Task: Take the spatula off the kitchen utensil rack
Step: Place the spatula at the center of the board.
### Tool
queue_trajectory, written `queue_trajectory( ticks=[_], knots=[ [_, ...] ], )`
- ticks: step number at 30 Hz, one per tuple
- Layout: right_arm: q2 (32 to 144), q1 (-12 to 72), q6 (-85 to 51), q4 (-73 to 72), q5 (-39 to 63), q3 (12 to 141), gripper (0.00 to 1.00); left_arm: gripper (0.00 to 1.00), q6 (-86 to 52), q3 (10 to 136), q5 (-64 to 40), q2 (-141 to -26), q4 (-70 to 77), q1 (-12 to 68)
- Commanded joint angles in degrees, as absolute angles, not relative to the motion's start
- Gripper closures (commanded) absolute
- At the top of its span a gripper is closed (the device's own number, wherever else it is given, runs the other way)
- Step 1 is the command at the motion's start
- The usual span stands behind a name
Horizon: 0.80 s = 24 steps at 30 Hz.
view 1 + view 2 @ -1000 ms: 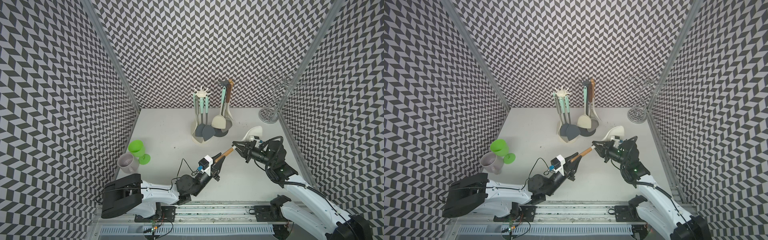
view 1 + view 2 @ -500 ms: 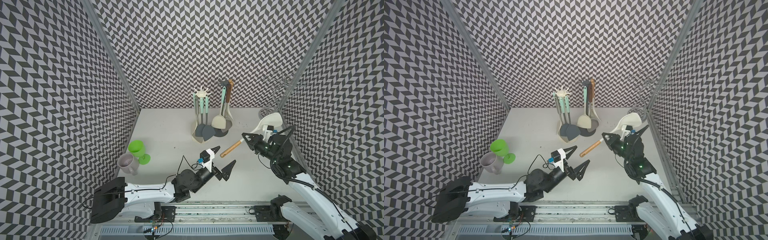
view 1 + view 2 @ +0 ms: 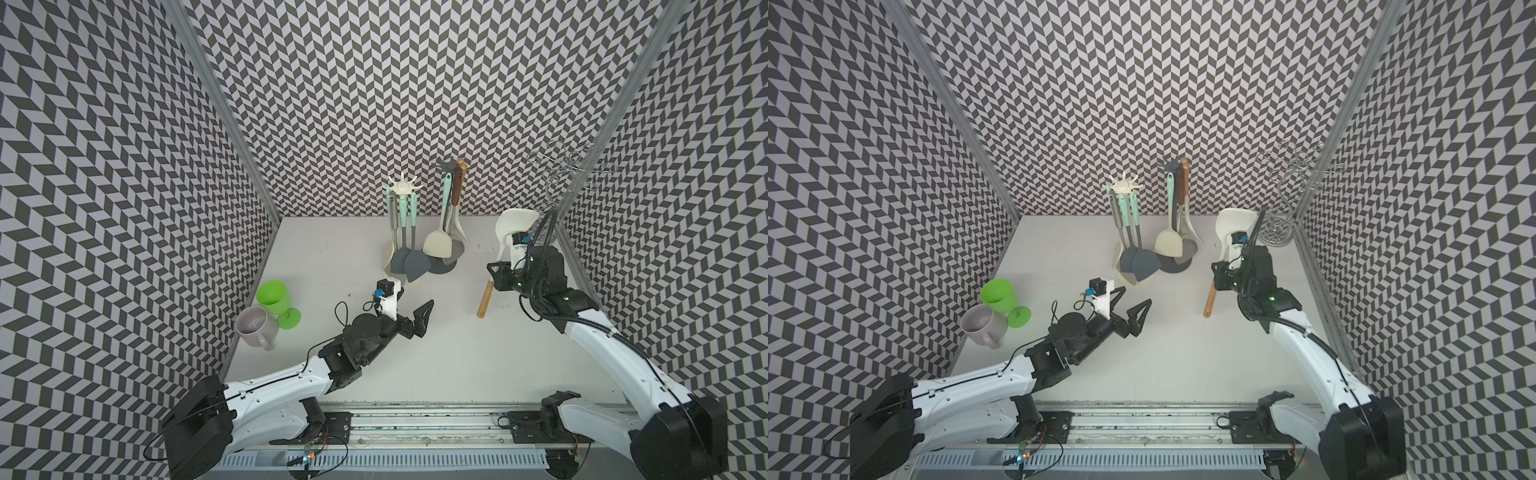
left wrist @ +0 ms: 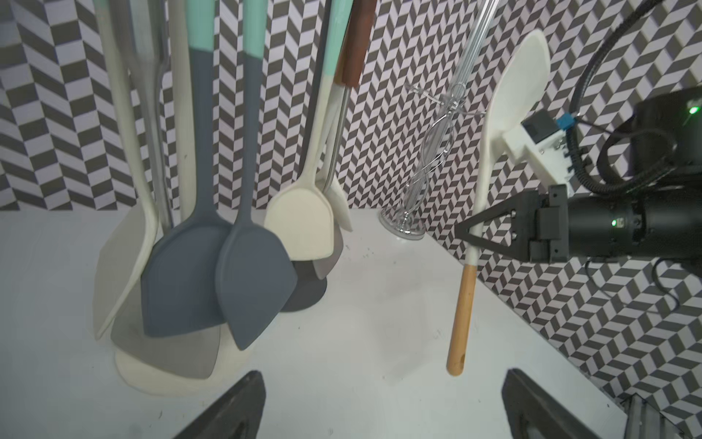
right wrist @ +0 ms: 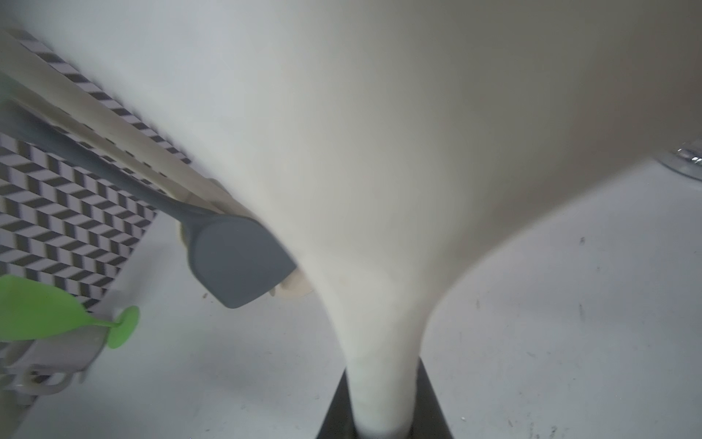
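The right gripper [image 3: 496, 276] is clamped tight on the neck of the cream spatula [image 3: 513, 226], just above where its wooden handle begins. The spatula stands nearly upright, clear of both racks, head up and handle pointing down at the surface [image 3: 436, 365]. From where I stand I can't tell whether the handle's tip touches it. It hangs between the dark grey utensil rack [image 3: 448, 165] and the chrome wire stand [image 3: 1279, 232] in the far right corner.

The left gripper [image 3: 1136, 296] holds nothing, with its jaws spread wide, high over the surface just in front of the cream utensil rack [image 3: 402, 189], where grey spatulas with teal handles hang. A green goblet [image 3: 274, 297] and a grey mug [image 3: 253, 328] sit touching by the left wall.
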<state>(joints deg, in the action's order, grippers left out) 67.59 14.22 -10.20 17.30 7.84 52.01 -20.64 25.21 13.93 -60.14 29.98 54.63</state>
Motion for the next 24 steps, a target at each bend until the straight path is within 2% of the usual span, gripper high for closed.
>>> queue_trajectory(
  ticks=[1, 6, 12, 17, 24],
  knots=[
    [72.5, 12.8, 0.2, 22.1, -0.3, 58.0, 1.0, 0.01, -22.2, 23.8, 12.4, -57.7, 29.5, 54.2],
    [83.6, 4.7, 6.6, 36.2, -7.0, 69.9, 1.0, 0.01, -22.3, 22.1, 13.9, -56.0, 30.1, 53.1],
    [91.6, -7.0, 8.0, 37.4, -4.8, 70.1, 1.0, 0.01, -24.9, 21.3, 11.8, -55.0, 30.5, 51.9],
    [98.3, -9.5, 10.9, 41.1, -13.4, 70.7, 1.0, 0.01, -25.2, 20.1, 11.9, -54.0, 31.6, 51.7],
    [103.6, -10.8, 15.0, 43.2, -20.3, 70.1, 1.0, 0.01, -25.1, 19.7, 12.0, -53.8, 31.9, 51.5]
  ],
)
